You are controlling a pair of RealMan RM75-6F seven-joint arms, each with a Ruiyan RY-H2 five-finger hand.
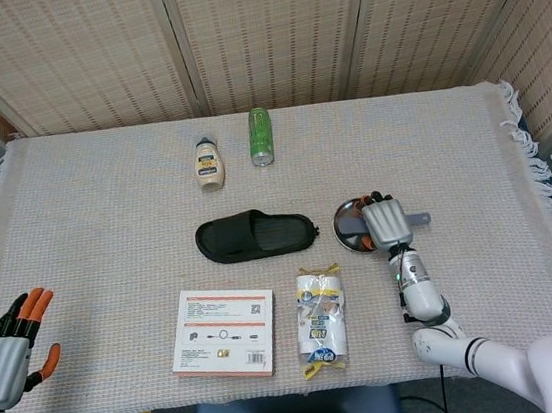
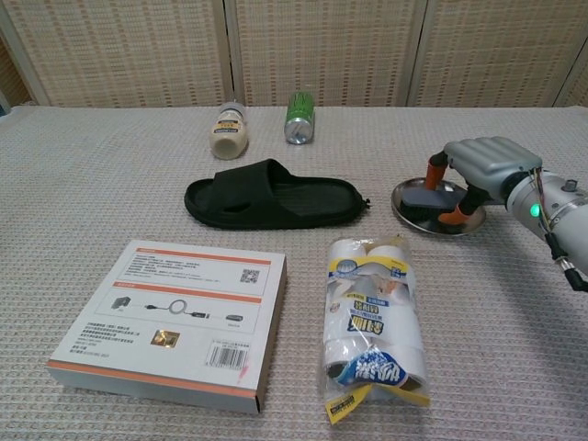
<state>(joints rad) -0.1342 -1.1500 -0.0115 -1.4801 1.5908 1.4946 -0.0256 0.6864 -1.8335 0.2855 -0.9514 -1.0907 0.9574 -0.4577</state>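
One right hand [image 2: 478, 170] curls over the grey brush [image 2: 424, 197] in the round metal dish [image 2: 415, 219], apparently gripping; next, firm closure, then lifting.

- Metal plate [image 2: 411, 218], right of centre: shiny.
- Slipper [image 2: 271, 195], centre: matt black rubber-like foam.
- Table cloth [image 2: 110, 184]: coarse woven fabric.
- Box [image 2: 170, 320], lower left: smooth printed cardboard.
- Roll pack [image 2: 372, 326]: glossy plastic wrap.

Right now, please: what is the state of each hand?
Left hand: open, holds nothing, beside the table edge.
Right hand: fingers curl down over the brush in the metal dish; grip cannot be told.
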